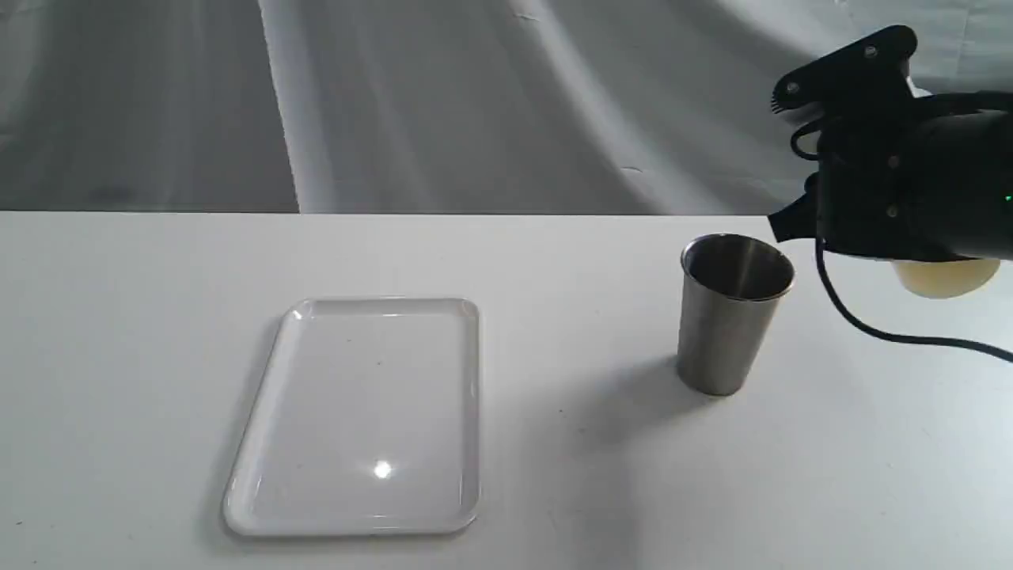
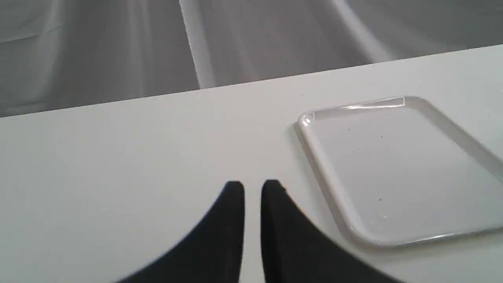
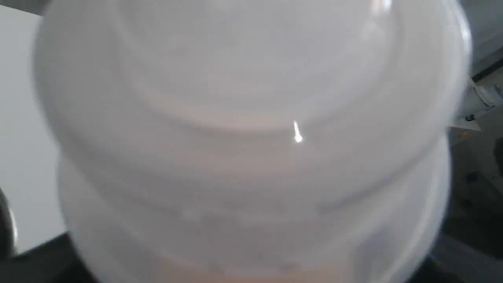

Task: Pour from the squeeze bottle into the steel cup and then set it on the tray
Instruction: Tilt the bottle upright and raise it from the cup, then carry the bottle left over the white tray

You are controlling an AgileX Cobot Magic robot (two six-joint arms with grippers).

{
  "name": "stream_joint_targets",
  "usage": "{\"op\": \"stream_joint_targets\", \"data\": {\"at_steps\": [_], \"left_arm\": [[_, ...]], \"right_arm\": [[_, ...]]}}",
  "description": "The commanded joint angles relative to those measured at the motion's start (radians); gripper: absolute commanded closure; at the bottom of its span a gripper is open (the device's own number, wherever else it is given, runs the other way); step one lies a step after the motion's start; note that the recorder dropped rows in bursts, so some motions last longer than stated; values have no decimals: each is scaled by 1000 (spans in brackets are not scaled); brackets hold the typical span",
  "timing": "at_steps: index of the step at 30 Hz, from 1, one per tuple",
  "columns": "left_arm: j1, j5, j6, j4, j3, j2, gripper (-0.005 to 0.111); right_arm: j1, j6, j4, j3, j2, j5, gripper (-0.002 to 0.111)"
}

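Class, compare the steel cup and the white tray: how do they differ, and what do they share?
The steel cup is grey metal; the tray is glossy white. The cup stands tall, round and tapered; the tray lies flat and rectangular with a low rim. Both sit open-side up on the table.
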Motion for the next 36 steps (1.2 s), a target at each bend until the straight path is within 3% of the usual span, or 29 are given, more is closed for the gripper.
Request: {"op": "stream_joint_targets", "data": {"at_steps": [1, 8, 20, 27, 36], "left_arm": [[-3, -7, -2, 1, 4, -5, 98], [-3, -7, -2, 1, 4, -5, 98], [-3, -7, -2, 1, 4, -5, 98], [-3, -7, -2, 1, 4, -5, 98], [-3, -7, -2, 1, 4, -5, 98]], "right_arm": [[2, 4, 19, -3, -34, -9, 71], [2, 7, 54, -3, -38, -100, 71], [2, -1, 160, -8, -99, -519, 71], [3, -181, 305, -8, -99, -801, 71], [3, -438, 570, -8, -99, -1009, 71]]}}
